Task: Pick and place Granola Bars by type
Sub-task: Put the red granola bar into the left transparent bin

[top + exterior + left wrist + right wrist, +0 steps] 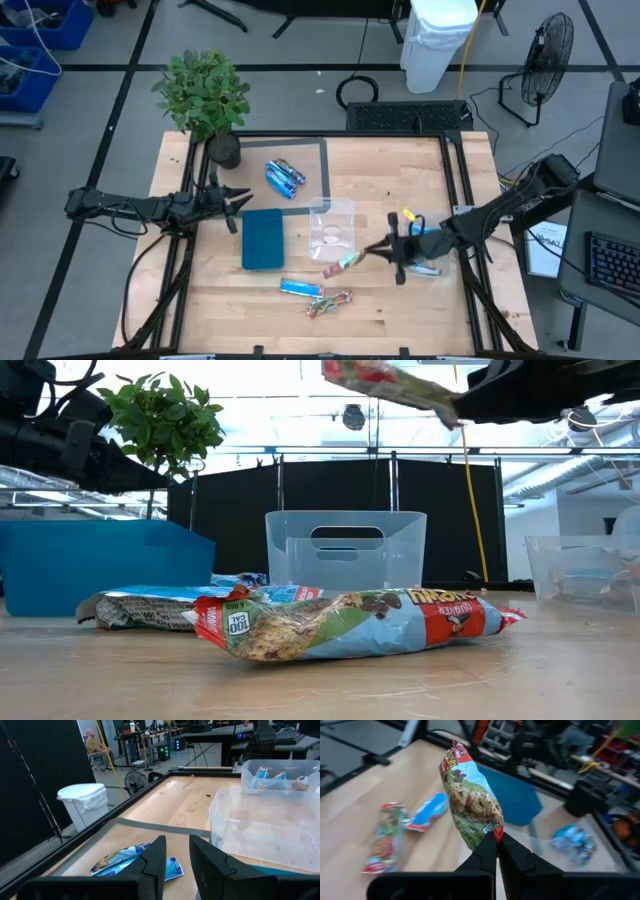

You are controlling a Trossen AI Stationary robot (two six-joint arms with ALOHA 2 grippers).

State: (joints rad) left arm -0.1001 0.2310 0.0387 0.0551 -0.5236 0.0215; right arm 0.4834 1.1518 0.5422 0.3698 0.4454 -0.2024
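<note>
A red-and-green granola bar (350, 624) lies nearest the low camera, flat on the wooden tabletop (400, 300), with a light blue bar (160, 607) just behind it. From above, these two sit near the front edge of the tabletop: the multicoloured one (329, 301) and the light blue one (299, 288), close together.

The right tool (380, 249) is clamped on the end of another multicoloured bar (341, 264), holding it in the air beside the clear tub (332, 229) in the middle of the tabletop. The right wrist view shows its two fingers pressed together on the wrapper's edge, the bar (470, 797) standing up from them. In the low view this bar (390, 385) hangs high above the tabletop.

A few darker blue bars (284, 177) rest on the grey mat (322, 160) towards the back, near the potted plant (204, 95). The teal tray (263, 238) lies left of the clear tub. A second clear tub (428, 245) under the right arm holds light blue bars.

The left tool (236, 203) hovers at the left of the tabletop, just beside the teal tray, its fingers (155, 857) a little apart and holding nothing.
</note>
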